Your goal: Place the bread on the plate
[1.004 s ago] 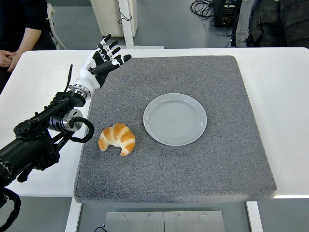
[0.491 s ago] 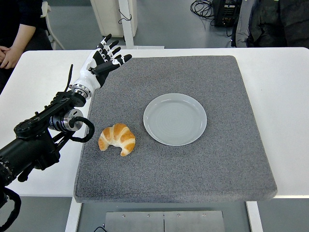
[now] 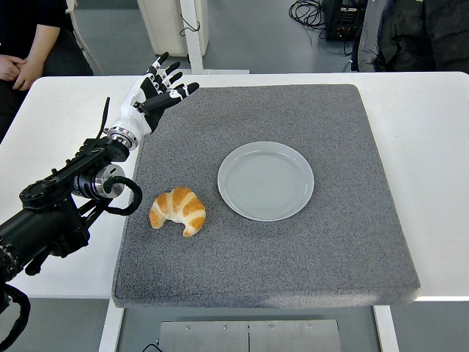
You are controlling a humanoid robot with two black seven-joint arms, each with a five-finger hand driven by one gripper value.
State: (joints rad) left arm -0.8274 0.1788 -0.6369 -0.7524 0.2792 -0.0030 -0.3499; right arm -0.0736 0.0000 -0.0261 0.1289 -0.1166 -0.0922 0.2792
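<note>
Golden-brown bread [image 3: 178, 210], a croissant, lies on the grey mat [image 3: 293, 257] near its left edge, just left of the plate [image 3: 265, 180] and not touching it. The pale grey plate sits near the mat's middle with nothing on it. The mat covers most of the white table [image 3: 51, 117]. The left hand [image 3: 157, 89] is over the mat's far left corner, well apart from the bread, fingers spread wide and holding nothing. Its black arm [image 3: 58, 202] comes in from the left edge. A person's hands [image 3: 18, 70] show at the top left.
</note>
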